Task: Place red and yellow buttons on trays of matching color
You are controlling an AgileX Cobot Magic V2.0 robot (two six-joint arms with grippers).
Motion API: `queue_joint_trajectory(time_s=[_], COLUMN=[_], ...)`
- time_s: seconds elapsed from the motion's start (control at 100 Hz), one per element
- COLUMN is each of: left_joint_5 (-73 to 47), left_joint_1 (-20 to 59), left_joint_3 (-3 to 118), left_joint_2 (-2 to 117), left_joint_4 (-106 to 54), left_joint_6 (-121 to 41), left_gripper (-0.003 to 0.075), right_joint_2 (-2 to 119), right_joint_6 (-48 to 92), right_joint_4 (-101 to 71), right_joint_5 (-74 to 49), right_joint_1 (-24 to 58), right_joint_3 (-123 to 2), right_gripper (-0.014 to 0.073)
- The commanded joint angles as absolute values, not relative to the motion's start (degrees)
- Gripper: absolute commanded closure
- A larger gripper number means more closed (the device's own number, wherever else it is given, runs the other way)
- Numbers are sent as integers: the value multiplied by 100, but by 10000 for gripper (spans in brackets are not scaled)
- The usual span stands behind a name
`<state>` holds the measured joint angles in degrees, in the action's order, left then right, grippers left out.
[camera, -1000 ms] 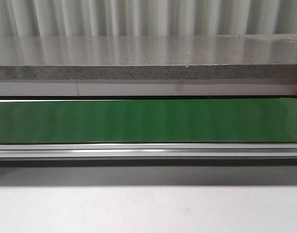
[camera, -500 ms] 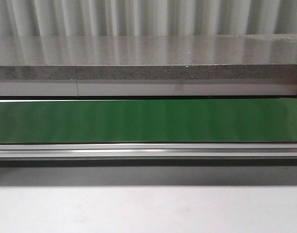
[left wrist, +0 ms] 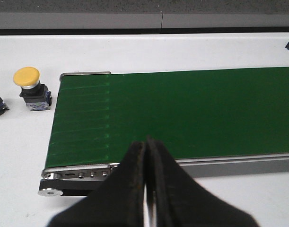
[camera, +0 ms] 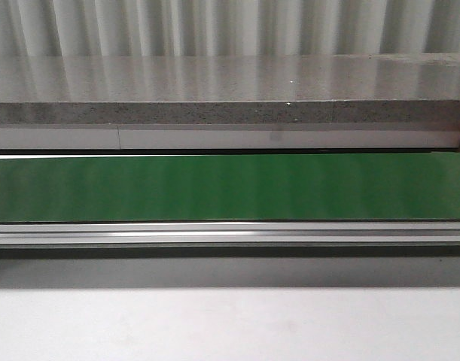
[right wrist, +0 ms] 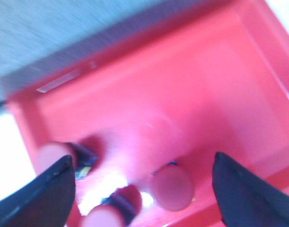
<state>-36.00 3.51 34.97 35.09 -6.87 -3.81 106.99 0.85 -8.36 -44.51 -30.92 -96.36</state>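
A yellow button [left wrist: 27,77], a domed yellow cap on a dark square base with blue at its foot, stands upright on the white bench just beside the end of the green belt, apart from it. The red tray [right wrist: 191,94], shallow with raised walls, is blurred in the right wrist view. Three red buttons lie inside it near one wall: one [right wrist: 171,188] shows its round cap, another [right wrist: 54,158] and a third [right wrist: 102,218] are partly cut off
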Motion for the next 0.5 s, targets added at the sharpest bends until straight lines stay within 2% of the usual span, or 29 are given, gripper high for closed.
queue_joint_trajectory(time_s=[0.0,0.28,0.49], left_joint_5=[-3180,-3180,-3180], left_joint_1=[382,382,382], left_joint_3=[3641,3641,3641], left_joint_2=[3509,3509,3509], left_joint_4=[-732,-732,-732], left_joint_6=[-343,-343,-343], left_gripper=[740,740,740], right_joint_2=[10085,9001,8046], right_joint_6=[139,592,836], right_joint_4=[-944,-944,-944], right_joint_5=[-4285,-4299,-4253], right_joint_1=[-2904,-1664,-754], right_joint_3=[-9818,-9492,-8573], right_gripper=[1,1,1])
